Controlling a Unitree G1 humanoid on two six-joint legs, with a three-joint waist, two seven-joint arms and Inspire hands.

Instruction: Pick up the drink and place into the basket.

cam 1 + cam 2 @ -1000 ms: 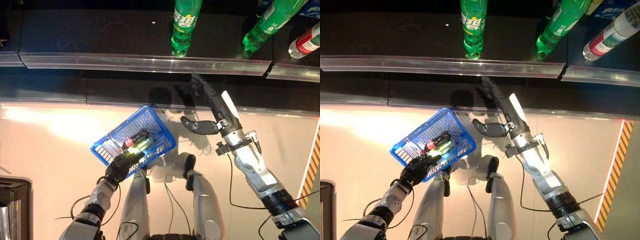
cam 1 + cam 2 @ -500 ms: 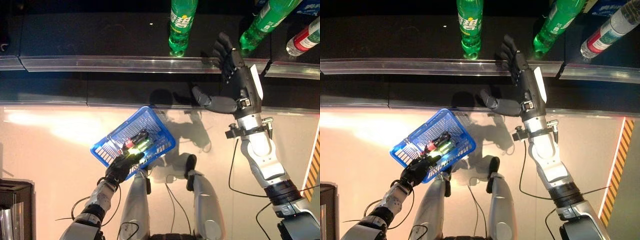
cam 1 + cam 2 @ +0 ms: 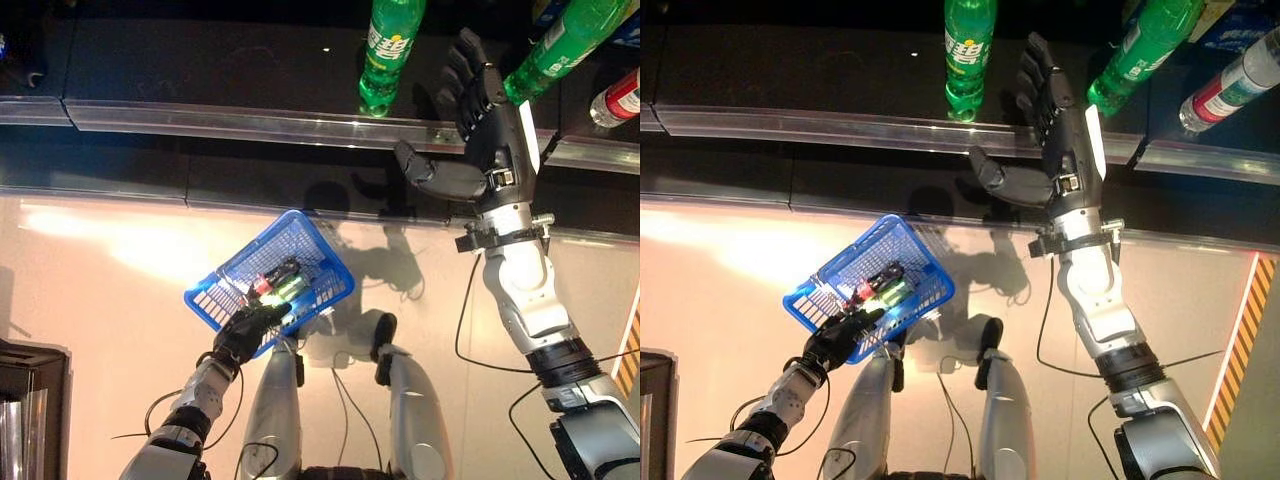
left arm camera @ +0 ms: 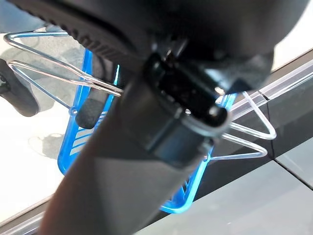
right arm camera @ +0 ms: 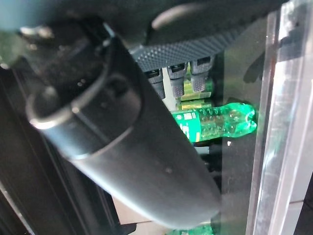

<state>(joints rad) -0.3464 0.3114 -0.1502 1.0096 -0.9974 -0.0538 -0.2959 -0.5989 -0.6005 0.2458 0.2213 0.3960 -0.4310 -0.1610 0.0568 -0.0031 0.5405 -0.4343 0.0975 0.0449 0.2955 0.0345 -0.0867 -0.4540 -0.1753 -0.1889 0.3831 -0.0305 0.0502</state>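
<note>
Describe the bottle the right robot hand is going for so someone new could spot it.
Start at the dark shelf with the clear front rail along the top of the head views. The open right robot hand is raised to it between two green bottles. The likely target is the upright green bottle on the thumb's side; the other green bottle leans, and a red-labelled bottle lies farther right.

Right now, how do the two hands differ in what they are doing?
The left hand is low, curled round the blue basket's wire handle, carrying it. The right hand is raised at the shelf, fingers straight, holding nothing, between two green bottles. Both are dark.
</note>
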